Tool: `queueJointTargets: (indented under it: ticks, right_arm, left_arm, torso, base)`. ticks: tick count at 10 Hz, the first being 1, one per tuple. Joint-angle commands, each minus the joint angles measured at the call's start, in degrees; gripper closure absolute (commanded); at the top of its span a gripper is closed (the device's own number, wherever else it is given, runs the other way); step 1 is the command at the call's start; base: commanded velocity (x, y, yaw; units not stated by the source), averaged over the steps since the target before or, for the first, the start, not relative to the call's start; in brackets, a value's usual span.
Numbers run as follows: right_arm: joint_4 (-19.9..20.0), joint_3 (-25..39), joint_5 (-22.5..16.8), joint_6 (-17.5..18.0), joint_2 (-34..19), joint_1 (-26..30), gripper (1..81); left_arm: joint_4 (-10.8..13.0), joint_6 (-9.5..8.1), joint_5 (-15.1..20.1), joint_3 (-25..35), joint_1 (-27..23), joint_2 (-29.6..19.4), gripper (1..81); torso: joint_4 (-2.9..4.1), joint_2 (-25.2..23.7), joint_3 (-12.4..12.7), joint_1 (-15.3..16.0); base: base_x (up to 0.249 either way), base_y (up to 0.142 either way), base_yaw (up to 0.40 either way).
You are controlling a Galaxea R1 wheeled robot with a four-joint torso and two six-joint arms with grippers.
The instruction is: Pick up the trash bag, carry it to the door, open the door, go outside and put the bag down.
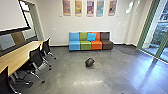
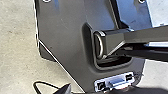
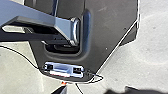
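Bag (image 1: 89, 62), 1, dark and rounded, probably the trash bag: on the grey floor (image 1: 62, 72), ahead of the robot, between it and the sofa, apart from both. Sofa (image 1: 74, 45), 4 sections: blue, green, orange, brown; against the wall (image 1: 60, 27). Cushion (image 1: 91, 37), 1, blue: leaning on the backrest. Panels (image 1: 78, 8), 5, patterned: in a row above. Table (image 1: 25, 51), pale top: to the left, black chairs (image 1: 35, 57) beside it. Glazing (image 1: 162, 37), green-framed: to the right. Left and right jaws: cannot tell whether apart or together.
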Motion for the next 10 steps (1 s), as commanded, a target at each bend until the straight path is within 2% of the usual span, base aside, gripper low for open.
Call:
queueJointTargets:
  ticks: [1,10]
  right_arm:
    - [-0.3,0.0,-3.0,-0.3,-0.4,2.0,1.0]
    - [-0.6,0.0,-3.4,-0.4,0.4,2.2,1.0]
  left_arm:
    - [0.0,0.31,3.3,0.1,-2.5,0.2,1.0]
    - [0.5,0.4,3.3,0.1,-2.4,0.8,1.0]
  torso:
    - [0.0,0.0,0.0,0.1]
    - [0.0,0.1,0.0,0.1]
  base:
    - [0.131,0.0,0.0]
    - [0.139,0.0,0.0]
